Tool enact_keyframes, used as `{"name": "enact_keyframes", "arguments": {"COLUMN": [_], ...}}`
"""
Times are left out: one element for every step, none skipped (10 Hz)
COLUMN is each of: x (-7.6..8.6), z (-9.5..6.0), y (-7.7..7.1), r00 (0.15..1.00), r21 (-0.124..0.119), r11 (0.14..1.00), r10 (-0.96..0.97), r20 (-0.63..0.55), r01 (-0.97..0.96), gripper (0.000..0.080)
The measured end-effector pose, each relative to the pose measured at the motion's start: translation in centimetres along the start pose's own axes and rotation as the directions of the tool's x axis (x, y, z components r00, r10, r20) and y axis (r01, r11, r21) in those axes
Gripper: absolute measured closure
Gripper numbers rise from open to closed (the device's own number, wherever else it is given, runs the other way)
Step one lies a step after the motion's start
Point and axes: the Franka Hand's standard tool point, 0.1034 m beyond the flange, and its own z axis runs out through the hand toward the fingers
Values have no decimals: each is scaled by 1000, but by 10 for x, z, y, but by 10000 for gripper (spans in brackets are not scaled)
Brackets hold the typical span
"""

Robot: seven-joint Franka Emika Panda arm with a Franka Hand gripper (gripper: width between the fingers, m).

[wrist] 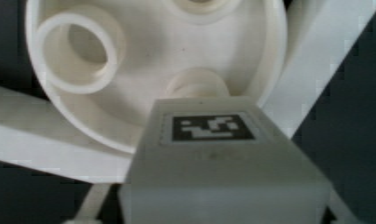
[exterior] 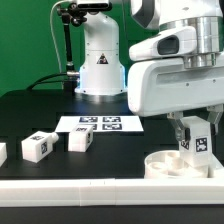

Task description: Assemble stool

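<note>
The round white seat (exterior: 170, 166) lies on the black table at the exterior view's lower right. It fills the wrist view (wrist: 256, 50), showing round holes. My gripper (exterior: 193, 138) is shut on a white stool leg (exterior: 199, 147) with a square tag, held upright right over the seat. In the wrist view the leg (wrist: 215, 150) points at a socket (wrist: 197, 84) in the seat. I cannot tell whether it touches. Two more tagged legs (exterior: 37, 147) (exterior: 80, 140) lie at the exterior view's left.
A third loose leg (exterior: 2, 152) is cut off at the exterior view's left edge. The marker board (exterior: 100, 124) lies in front of the robot base (exterior: 100, 70). A long white border rail (exterior: 90, 186) runs along the table's front.
</note>
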Motion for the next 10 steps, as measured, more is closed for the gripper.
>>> {"name": "enact_keyframes", "arguments": {"x": [0, -1, -3, -4, -4, -4, -4, -4, -4, -4], "z": [0, 1, 3, 4, 4, 4, 4, 4, 4, 4], "y": [0, 0, -1, -2, -1, 0, 0, 1, 2, 2], "r00": [996, 981, 965, 940, 916, 874, 835, 803, 751, 706], "r21": [9, 16, 23, 34, 43, 52, 58, 64, 72, 72], "r11": [995, 981, 965, 940, 916, 874, 834, 802, 750, 704], "r10": [94, 194, 263, 339, 401, 485, 550, 596, 660, 708], "r20": [-3, -5, -15, -28, -30, -25, -19, -13, -4, 5], "r01": [-94, -194, -263, -338, -400, -484, -548, -594, -658, -706], "gripper": [454, 454, 454, 454, 454, 454, 454, 454, 454, 454]}}
